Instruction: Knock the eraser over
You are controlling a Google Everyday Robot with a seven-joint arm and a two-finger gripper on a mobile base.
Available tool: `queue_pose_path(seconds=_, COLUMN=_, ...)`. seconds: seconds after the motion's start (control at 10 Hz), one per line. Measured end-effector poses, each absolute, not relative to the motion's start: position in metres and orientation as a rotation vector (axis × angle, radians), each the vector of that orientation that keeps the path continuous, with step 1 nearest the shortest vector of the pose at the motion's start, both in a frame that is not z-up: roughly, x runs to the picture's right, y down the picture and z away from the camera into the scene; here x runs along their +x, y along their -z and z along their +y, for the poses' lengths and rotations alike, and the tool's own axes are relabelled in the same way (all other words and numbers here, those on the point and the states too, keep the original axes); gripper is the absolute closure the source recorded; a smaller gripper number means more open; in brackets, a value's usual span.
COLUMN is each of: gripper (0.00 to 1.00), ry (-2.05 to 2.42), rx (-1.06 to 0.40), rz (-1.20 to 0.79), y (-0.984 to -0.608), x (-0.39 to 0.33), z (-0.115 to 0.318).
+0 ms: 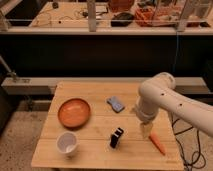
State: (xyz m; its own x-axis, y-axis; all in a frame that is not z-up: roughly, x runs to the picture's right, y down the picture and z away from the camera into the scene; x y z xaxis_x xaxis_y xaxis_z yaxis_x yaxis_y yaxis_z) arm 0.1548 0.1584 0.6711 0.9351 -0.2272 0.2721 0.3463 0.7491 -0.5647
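Claw [145, 131] hangs right of eraser [116, 137], its arm [170, 100] cropped.

wooden table [95, 152] carries bowl [74, 112], cup [67, 143], eraser [116, 137], blue-grey pad [115, 104], carrot [158, 144]; jaws hang near carrot.

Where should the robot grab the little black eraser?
Probably by its two long sides near the top, coming from above, because the eraser is long and narrow. The gripper hangs between it and the carrot.

The bench [90, 152] is pale matt wood, the eraser [116, 137] matt black. Smooth white plastic sheathes the arm [167, 97], whose end effector [145, 131] hangs near the eraser, to its right in the view.
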Motion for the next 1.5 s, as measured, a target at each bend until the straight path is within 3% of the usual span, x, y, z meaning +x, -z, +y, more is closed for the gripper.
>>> queue_pose_path(seconds=0.9, gripper=0.21, ry=0.375, rx=-0.69, rz=-0.24, y=-0.669, x=0.127, z=0.184)
queue_pose_path(seconds=1.2, gripper=0.39, ry=0.386, rx=-0.698, rz=-0.258, y=-0.669, x=0.119, z=0.194)
queue_pose_path(seconds=1.5, gripper=0.45, ry=0.393, rx=-0.705, rz=-0.275, y=-0.668, x=0.114, z=0.204)
